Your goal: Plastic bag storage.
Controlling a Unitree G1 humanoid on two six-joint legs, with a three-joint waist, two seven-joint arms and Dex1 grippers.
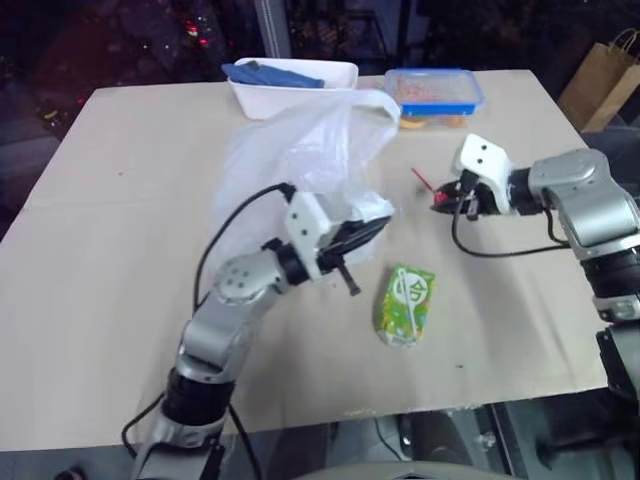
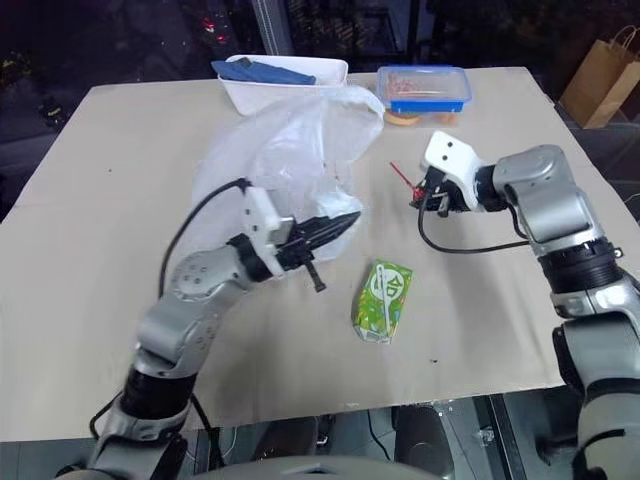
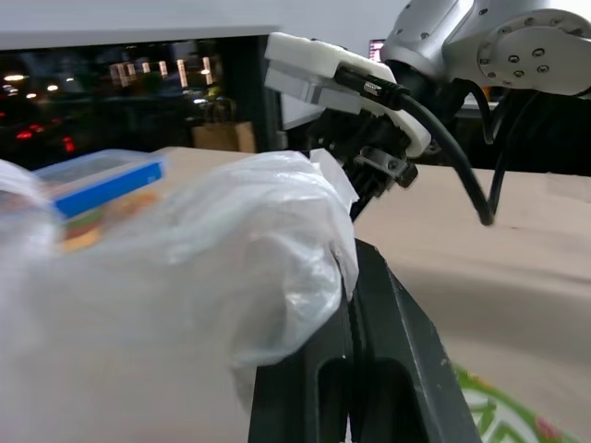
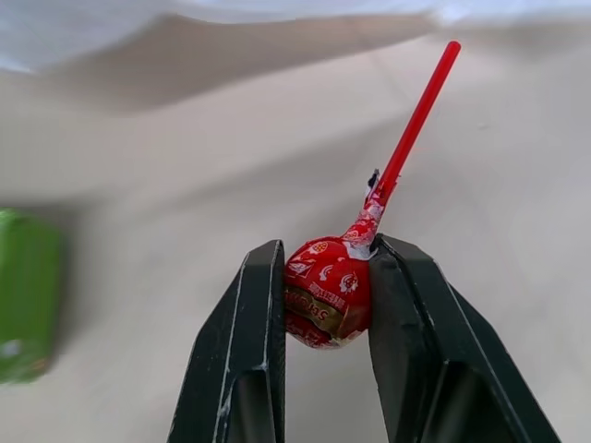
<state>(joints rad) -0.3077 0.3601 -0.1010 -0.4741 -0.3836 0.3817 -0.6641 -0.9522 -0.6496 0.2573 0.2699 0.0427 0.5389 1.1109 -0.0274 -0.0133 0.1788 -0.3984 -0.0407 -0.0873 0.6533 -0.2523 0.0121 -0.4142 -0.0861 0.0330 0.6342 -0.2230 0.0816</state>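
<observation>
The plastic bag [image 1: 300,150], thin, translucent and white, stands puffed up at the middle of the table, one handle loop arching toward the far side. My left gripper [image 1: 375,228] is shut on the bag's near right edge; in the left wrist view the film [image 3: 185,268] bunches over its closed fingers [image 3: 383,305]. To the right of the bag, above the table, my right gripper [image 4: 328,245] is shut on a red lollipop [image 4: 328,295] by its wrapped head. The lollipop's red stick [image 1: 421,179] points toward the bag.
A green snack packet [image 1: 405,305] lies flat on the table, right of the left gripper. At the far edge stand a white tray [image 1: 290,88] with a blue cloth and a blue-lidded clear box [image 1: 433,90]. A brown paper bag [image 1: 600,85] stands beyond the table's right corner.
</observation>
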